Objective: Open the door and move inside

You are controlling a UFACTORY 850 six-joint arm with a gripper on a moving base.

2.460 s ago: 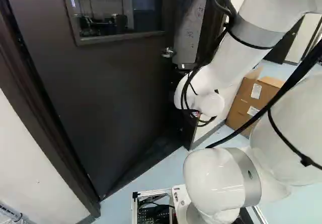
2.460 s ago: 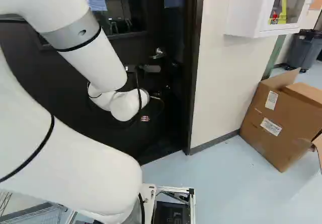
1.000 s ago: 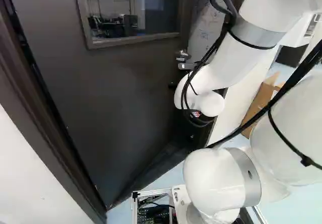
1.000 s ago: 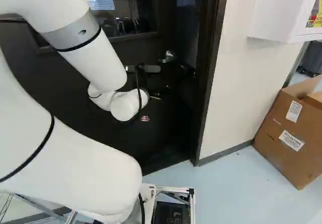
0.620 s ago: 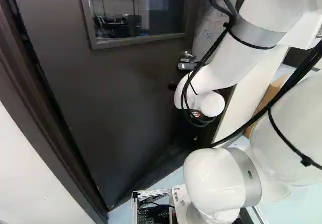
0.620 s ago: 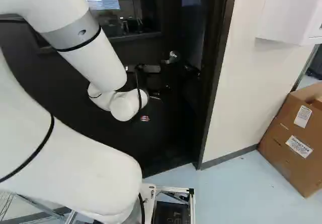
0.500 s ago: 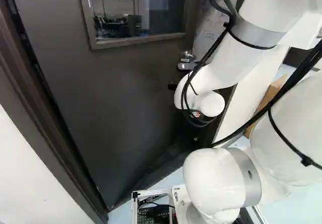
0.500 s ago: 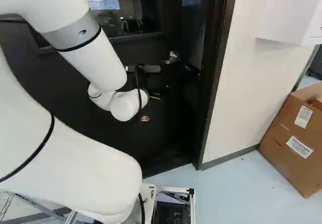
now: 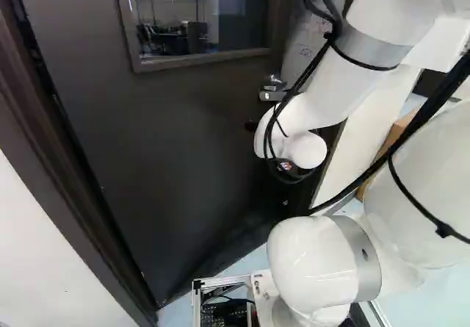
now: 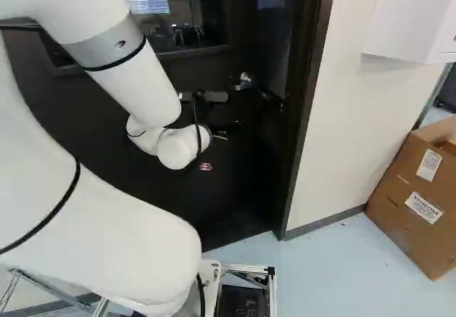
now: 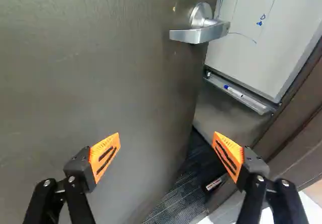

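The door (image 11: pixel 100 93), ajar, looked heavy and rigid, best pushed near its lever (image 11: pixel 206 32); the hand (image 11: pixel 166 135) stood wide, empty.

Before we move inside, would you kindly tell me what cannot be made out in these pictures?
- Far face of the dark brown door: turned away in every view.
- Upper part of the white marked board: cut off by the wrist view's edge.
- Brown cardboard box: in the left base view, mostly hidden by the white arm.
- Small pale item beyond the black gripper: too small to identify, wrist view.
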